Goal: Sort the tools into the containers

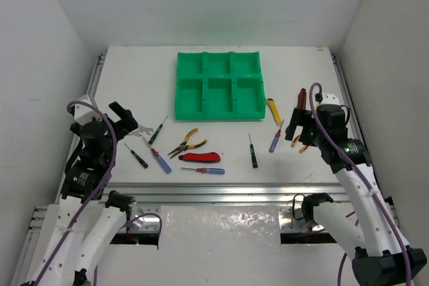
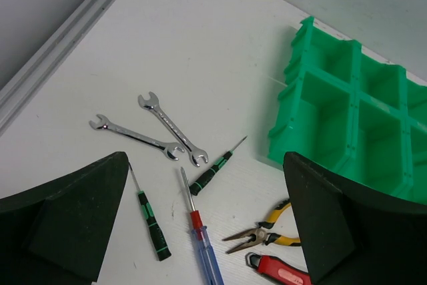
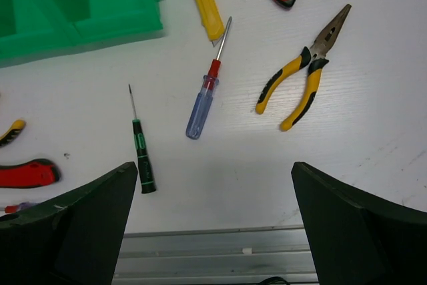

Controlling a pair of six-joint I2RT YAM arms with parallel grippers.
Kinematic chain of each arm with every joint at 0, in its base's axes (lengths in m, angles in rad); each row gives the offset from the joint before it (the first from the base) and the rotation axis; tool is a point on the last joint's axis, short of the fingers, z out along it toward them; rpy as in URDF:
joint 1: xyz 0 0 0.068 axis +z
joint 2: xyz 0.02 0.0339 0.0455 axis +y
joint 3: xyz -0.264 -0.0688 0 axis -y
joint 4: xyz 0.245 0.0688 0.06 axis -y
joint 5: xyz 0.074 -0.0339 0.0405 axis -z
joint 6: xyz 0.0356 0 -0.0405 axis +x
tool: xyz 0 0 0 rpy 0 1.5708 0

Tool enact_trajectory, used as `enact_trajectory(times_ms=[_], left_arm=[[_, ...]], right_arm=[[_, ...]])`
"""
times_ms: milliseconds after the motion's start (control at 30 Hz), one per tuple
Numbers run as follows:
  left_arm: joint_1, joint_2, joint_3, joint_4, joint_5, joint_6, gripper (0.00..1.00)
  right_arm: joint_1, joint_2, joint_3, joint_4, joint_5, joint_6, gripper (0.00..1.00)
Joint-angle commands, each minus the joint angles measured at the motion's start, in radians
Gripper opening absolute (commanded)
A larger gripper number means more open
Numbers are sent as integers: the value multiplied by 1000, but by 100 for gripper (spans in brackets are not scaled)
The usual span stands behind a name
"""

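I'm driving two arms with white plastic lower links [image 1: 97,232] and rounded black motor housings [image 1: 84,172] at the joints. A thin purple cable [image 1: 115,145] loops loosely along each arm from wrist to base. The left gripper [image 1: 127,117] and the right gripper [image 1: 295,126] are matte black. On my wrist feeds their fingers [image 2: 67,218] look like broad, flat-faced black wedges with sharp edges.
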Motion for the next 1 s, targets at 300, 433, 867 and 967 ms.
enact_trajectory(times_ms=[300, 433, 867, 967], left_arm=[[-20, -2, -17, 46, 39, 2, 100], [-28, 7, -20, 51, 46, 6, 100], [-31, 49, -27, 65, 89, 23, 100], [-31, 59, -27, 68, 99, 26, 100]], right_arm=[[5, 139, -85, 172, -39, 155, 99], [5, 293, -65, 183, 49, 203, 99], [49, 788, 18, 339, 66, 238, 69], [62, 844, 14, 373, 41, 246, 55]])
